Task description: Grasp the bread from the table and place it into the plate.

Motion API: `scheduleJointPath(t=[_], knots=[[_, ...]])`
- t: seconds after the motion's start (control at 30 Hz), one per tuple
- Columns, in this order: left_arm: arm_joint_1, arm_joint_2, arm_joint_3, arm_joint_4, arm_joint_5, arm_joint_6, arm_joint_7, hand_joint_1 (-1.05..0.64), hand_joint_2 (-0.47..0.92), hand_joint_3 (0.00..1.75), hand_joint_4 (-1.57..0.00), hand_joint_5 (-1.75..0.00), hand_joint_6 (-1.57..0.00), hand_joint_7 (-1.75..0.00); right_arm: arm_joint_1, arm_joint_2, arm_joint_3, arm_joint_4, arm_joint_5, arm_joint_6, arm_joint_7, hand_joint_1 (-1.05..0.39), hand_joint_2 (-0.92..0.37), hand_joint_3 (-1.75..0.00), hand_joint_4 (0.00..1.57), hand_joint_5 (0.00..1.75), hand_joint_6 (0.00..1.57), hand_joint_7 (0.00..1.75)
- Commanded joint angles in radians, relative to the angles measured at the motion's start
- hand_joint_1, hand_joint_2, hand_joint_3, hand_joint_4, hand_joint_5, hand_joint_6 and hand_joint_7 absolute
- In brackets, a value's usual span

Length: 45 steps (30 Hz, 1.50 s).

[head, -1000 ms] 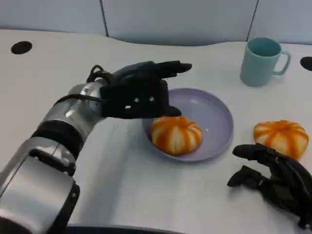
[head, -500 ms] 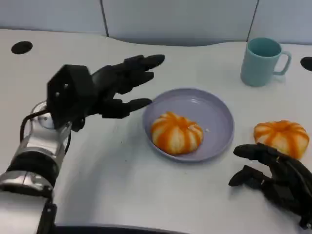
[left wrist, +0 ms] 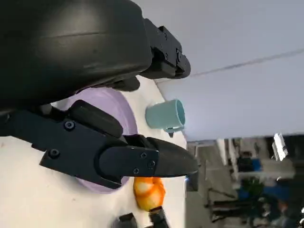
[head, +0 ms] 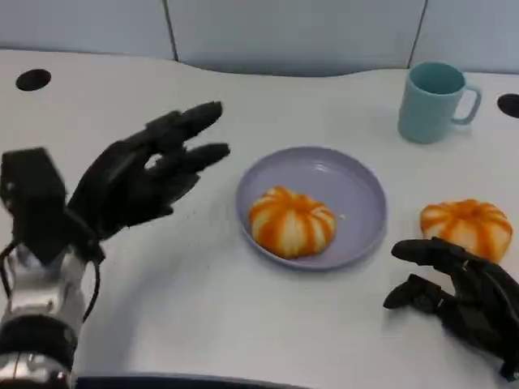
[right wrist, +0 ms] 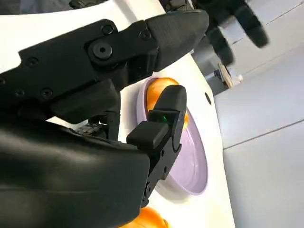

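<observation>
Robot hand on the left [head: 138, 182] hangs above the desk [head: 211, 316] with its fingers spread and nothing in them, well off to the side of the plate [head: 357, 190] away from the mug [head: 434, 101]. One striped orange bread [head: 292, 220] lies inside the plate, toward the rim nearest the robot. A second bread of the same kind [head: 466, 229] sits on the desk just beyond the plate's rim, on the side away from the left robot hand. The right robot hand [head: 458, 292] rests low on the desk nearer the robot than that second bread, close to it but not touching, fingers loosely apart and holding nothing.

Judging from this, the bread in the plate looks delivered, and the risk now lies with the one outside it. If the right robot hand closes from where it sits, its fingertips would close on empty air instead of enclosing the bread. A soft, rounded bun may also squash or roll out of a shallow grip. Carrying it over, a low pass could clip the plate's rim and jolt the bread already inside.
</observation>
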Motion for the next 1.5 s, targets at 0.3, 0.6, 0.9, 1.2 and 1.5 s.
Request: scheduleJointPath(t=[0.3, 0.6, 0.9, 1.2, 1.5], knots=[[0.250, -0.050, 0.077, -0.381, -0.208, 0.402, 0.072, -0.65, 0.92, 0.25, -0.59, -0.58, -0.59, -0.08, 0.025, -0.008, -0.001, 0.011, -0.008, 0.022, -0.007, -0.44, -0.92, -0.07, 0.58, 1.24, 0.69, 0.69], [0.391, -0.080, 0.100, -0.512, -0.259, 0.543, 0.154, -0.59, 0.92, 0.30, -0.50, -0.96, -0.70, -0.06, 0.028, -0.008, -0.001, 0.003, -0.007, 0.026, -0.018, -0.44, -0.92, -0.07, 0.58, 1.23, 0.69, 0.68], [0.434, -0.102, 0.117, -0.527, -0.265, 0.563, 0.191, -0.56, 0.92, 0.29, -0.51, -1.09, -0.73, -0.06, 0.026, -0.009, -0.003, 0.006, -0.005, 0.034, -0.012, -0.43, -0.92, -0.06, 0.59, 1.24, 0.70, 0.69], [0.486, -0.119, 0.116, -0.538, -0.252, 0.583, 0.268, -0.47, 0.92, 0.31, -0.58, -1.21, -0.84, -0.11, 0.036, -0.014, 0.003, -0.015, -0.010, 0.044, -0.017, -0.45, -0.92, -0.07, 0.57, 1.24, 0.68, 0.67], [0.497, -0.129, 0.133, -0.531, -0.249, 0.591, 0.318, -0.37, 0.92, 0.28, -0.66, -1.26, -0.90, -0.14, 0.037, -0.010, -0.002, -0.014, -0.008, 0.039, -0.029, -0.45, -0.92, -0.04, 0.59, 1.22, 0.73, 0.63]])
